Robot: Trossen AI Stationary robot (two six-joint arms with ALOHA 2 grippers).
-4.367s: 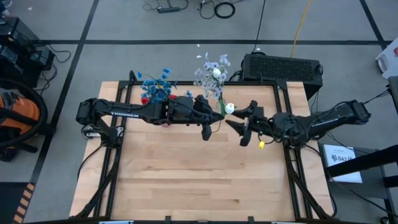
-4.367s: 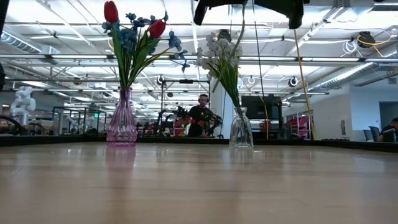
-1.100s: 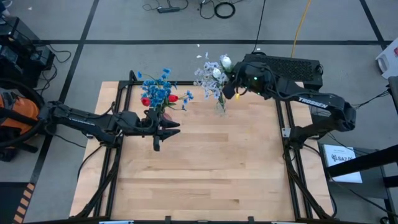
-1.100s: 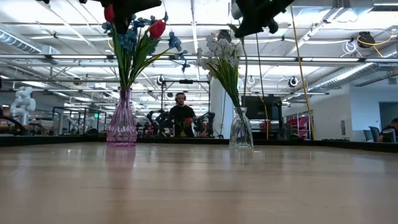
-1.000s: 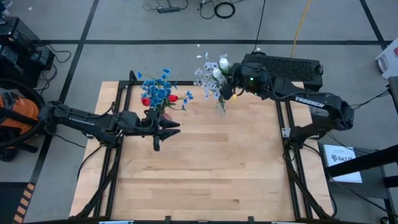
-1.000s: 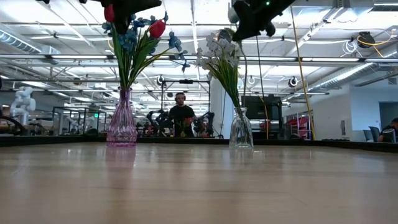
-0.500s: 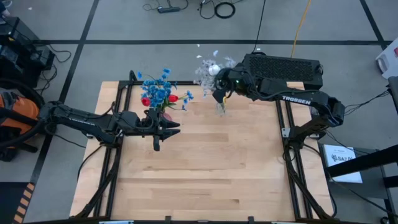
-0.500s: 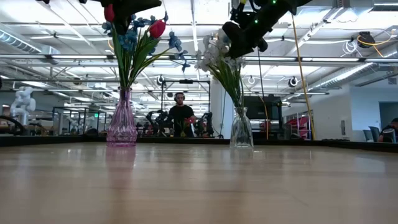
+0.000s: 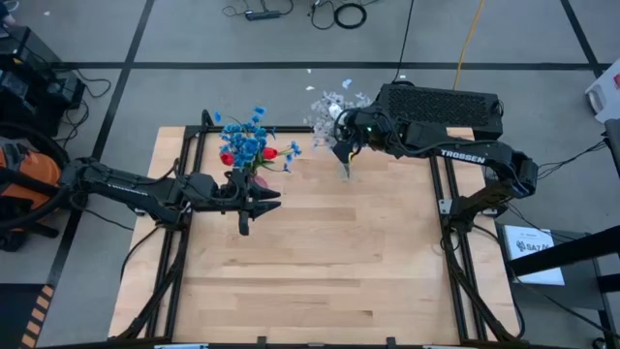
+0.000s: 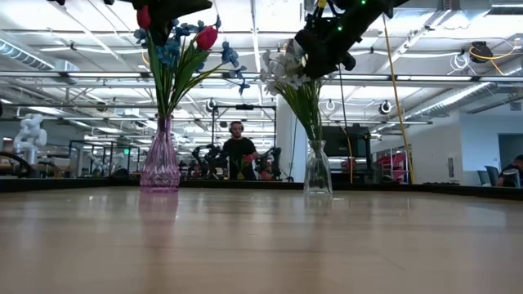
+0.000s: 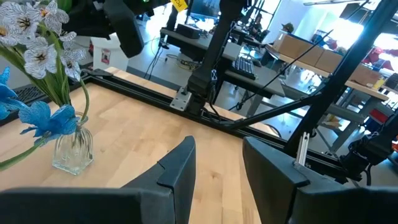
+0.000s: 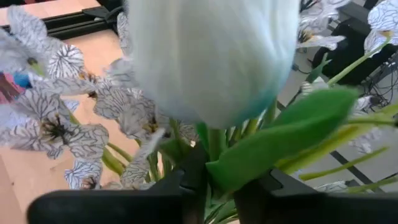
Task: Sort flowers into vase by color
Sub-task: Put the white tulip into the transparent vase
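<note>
Between the right gripper's (image 12: 214, 186) two dark fingers stands a white tulip bud (image 12: 211, 56), rounded and pale, its green stem and one broad leaf running down into the narrow gap; the jaws sit close about the stem, though whether they press it cannot be told. Around the bud crowd pale lavender-white sprays (image 12: 74, 118) with dark veins, all rising from a clear vase (image 10: 317, 176) directly below this gripper. Off to its side, well apart, a pink vase (image 10: 160, 163) holds blue clusters (image 9: 248, 141) and red tulip buds (image 10: 206, 37). The left gripper (image 9: 262, 200) waits near the pink vase, fingers partly spread and empty.
</note>
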